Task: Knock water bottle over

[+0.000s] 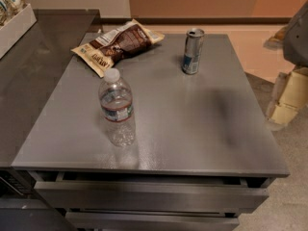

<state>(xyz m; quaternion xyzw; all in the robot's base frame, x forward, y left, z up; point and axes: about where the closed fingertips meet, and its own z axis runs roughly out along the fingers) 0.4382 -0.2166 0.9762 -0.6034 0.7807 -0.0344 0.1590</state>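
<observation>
Water bottle (116, 107) stands upright, alone near the front of the table (202, 129), easy to topple; your gripper (288, 97) hangs far right, fully open.

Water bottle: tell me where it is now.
In the camera view the water bottle stands upright on the table, front left, before the snack bag, left of the can; the gripper is beyond its right edge.

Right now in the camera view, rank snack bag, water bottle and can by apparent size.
Snack bag
Water bottle (nearer the camera, so bag versus bottle is unsure)
Can
End effector: right edge, beside the table.
</observation>
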